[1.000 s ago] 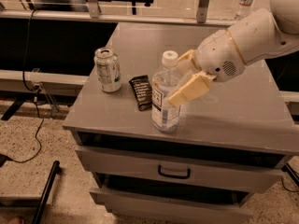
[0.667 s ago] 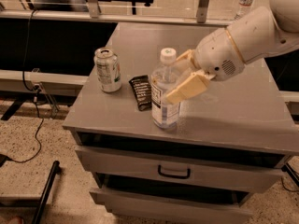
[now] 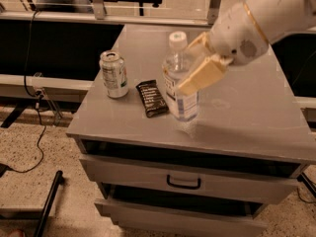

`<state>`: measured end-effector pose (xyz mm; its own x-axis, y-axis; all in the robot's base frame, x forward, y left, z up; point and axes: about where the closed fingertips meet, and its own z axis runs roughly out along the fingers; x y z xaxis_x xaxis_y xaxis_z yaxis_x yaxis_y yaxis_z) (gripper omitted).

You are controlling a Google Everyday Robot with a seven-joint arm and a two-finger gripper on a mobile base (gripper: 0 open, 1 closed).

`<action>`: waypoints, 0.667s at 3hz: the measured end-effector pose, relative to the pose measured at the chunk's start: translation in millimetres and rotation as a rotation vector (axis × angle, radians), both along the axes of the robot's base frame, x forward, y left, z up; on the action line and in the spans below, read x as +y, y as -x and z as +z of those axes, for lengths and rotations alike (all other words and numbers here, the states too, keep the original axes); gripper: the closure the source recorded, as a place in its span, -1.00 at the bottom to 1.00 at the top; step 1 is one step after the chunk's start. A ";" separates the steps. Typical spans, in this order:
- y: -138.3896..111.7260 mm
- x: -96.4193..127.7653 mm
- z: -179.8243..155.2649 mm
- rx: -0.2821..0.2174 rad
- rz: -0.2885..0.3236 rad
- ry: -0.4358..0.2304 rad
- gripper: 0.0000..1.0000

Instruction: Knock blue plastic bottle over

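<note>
White arm (image 3: 266,19) slants down, tool (image 3: 191,63) touching blue plastic bottle (image 3: 181,105).

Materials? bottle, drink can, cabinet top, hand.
Blue plastic bottle: clear bluish plastic, glossy, see-through. Drink can: metal, shiny silver rim. Cabinet top: matte grey, painted metal or laminate, unclear. Hand, against the bottle's upper half: matte tan, likely plastic.

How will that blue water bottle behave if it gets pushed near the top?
The bottle is held off the cabinet top; once set down on its narrow base, it will probably tip easily. The hand is at its upper half, where a push should have good leverage. Being round, it may roll on the flat cabinet top once down. Its clear plastic should flex rather than break.
</note>
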<state>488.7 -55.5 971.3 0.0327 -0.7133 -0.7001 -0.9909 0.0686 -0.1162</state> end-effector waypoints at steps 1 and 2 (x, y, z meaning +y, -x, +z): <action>-14.6 -0.1 52.9 -0.064 -0.039 0.231 1.00; -21.9 -7.2 73.3 -0.083 -0.086 0.413 1.00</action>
<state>510.6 -62.6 1044.6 0.0053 -0.9358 -0.3525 -0.9697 0.0812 -0.2303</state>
